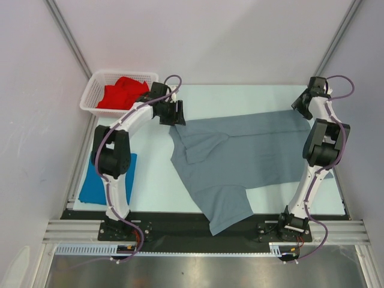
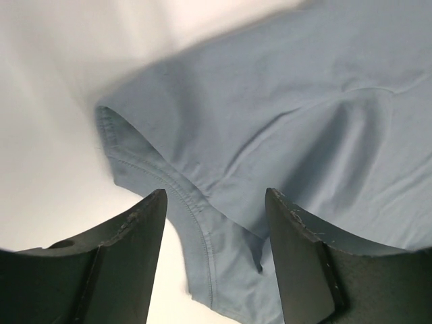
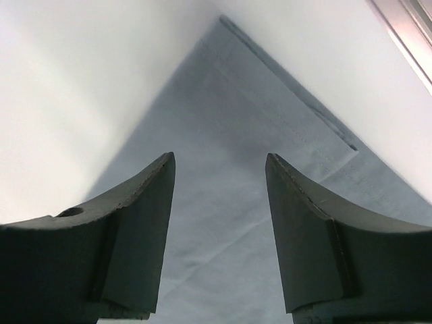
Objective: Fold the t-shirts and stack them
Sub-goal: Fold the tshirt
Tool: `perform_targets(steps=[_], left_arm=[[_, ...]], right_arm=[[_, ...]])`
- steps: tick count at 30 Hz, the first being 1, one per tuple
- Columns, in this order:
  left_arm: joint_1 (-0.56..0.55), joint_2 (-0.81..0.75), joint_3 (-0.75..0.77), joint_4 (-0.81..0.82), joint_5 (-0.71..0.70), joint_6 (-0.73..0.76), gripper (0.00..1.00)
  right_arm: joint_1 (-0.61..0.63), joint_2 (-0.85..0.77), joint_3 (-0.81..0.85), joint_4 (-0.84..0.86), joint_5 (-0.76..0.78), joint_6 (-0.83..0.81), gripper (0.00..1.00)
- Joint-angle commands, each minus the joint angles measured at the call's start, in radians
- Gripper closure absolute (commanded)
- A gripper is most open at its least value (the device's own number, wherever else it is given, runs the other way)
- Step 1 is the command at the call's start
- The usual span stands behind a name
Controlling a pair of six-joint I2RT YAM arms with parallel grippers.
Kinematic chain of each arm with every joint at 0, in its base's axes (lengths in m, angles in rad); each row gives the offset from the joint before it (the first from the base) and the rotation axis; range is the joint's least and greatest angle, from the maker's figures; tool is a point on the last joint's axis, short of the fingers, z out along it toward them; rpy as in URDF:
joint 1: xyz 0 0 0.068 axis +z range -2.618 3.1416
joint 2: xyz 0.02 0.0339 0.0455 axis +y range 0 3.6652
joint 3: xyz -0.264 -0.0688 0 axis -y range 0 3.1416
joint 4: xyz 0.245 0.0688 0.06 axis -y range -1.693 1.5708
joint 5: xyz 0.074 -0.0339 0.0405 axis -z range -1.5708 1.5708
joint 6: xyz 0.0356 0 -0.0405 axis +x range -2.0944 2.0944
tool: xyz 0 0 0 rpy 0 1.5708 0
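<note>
The slate grey t-shirt (image 1: 240, 159) lies spread across the table, one part hanging over the near edge. My left gripper (image 1: 173, 113) is open just above its far left corner, whose stitched hem (image 2: 189, 196) shows between the fingers. My right gripper (image 1: 302, 103) is open above the shirt's far right corner (image 3: 283, 115), holding nothing. The red t-shirt (image 1: 122, 92) lies bunched in the white mesh basket (image 1: 90, 96). The bright blue t-shirt (image 1: 96, 183) lies folded at the table's left edge, partly behind my left arm.
The basket stands at the far left corner of the table. A metal frame rail (image 3: 408, 34) runs close past the shirt's far right corner. Bare pale table (image 1: 156, 186) lies between the blue and grey shirts.
</note>
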Motion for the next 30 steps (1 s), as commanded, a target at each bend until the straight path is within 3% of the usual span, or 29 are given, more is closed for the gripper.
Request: perform_targets(steps=[1,11,17,30], left_arm=[[0.016,0.008,0.074,0.013,-0.037,0.005,0.35],[0.043,0.143,0.210,-0.023,-0.012,0.057,0.40],[0.056,0.254,0.334,-0.067,-0.024,0.044,0.45],[0.071,0.308,0.350,-0.101,-0.060,0.027,0.43]], right_arm=[[0.002,0.016,0.031,0.077,0.083,0.096,0.40],[0.010,0.129,0.167,0.060,0.172,0.222,0.54],[0.024,0.171,0.215,0.076,0.196,0.256,0.55],[0.011,0.264,0.303,0.071,0.189,0.305,0.57]])
